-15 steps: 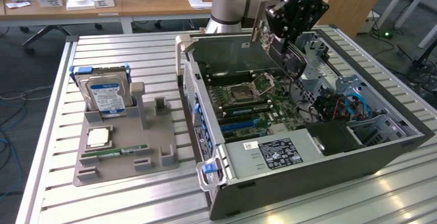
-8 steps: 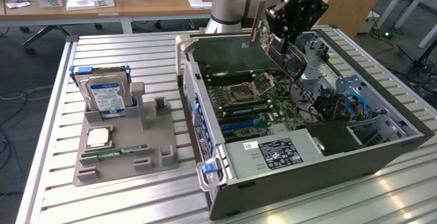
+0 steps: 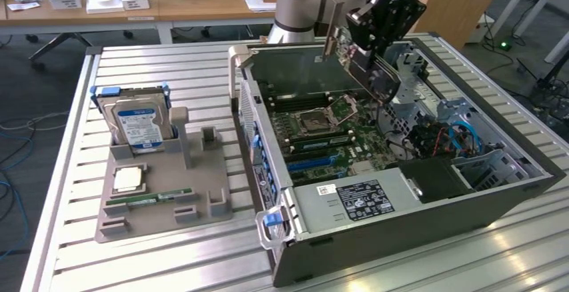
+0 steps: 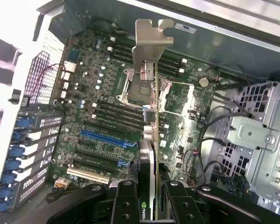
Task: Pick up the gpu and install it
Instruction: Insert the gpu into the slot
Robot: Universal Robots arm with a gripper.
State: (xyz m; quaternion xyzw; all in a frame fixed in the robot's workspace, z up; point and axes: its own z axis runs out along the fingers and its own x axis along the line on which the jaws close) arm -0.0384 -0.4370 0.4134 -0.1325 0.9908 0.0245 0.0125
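My gripper (image 3: 378, 39) hangs over the open computer case (image 3: 374, 239), shut on the gpu (image 3: 364, 72). The gpu is a thin card with a dark face, tilted above the motherboard (image 3: 334, 132). In the wrist view the gpu (image 4: 150, 135) stands edge-on between my gripper (image 4: 148, 196) fingers, its silvery bracket (image 4: 149, 42) at the far end. Under it lies the motherboard (image 4: 102, 116) with the CPU socket (image 4: 140, 88) and the blue expansion slot (image 4: 105, 137). The card is in the air, apart from the slots.
A grey parts holder (image 3: 160, 192) on the slatted table at the exterior view's left carries a blue-labelled hard drive (image 3: 138, 125), a CPU (image 3: 127, 179) and a RAM stick (image 3: 146, 200). The power supply (image 3: 356, 202) and drive cage (image 4: 252, 135) bound the motherboard area.
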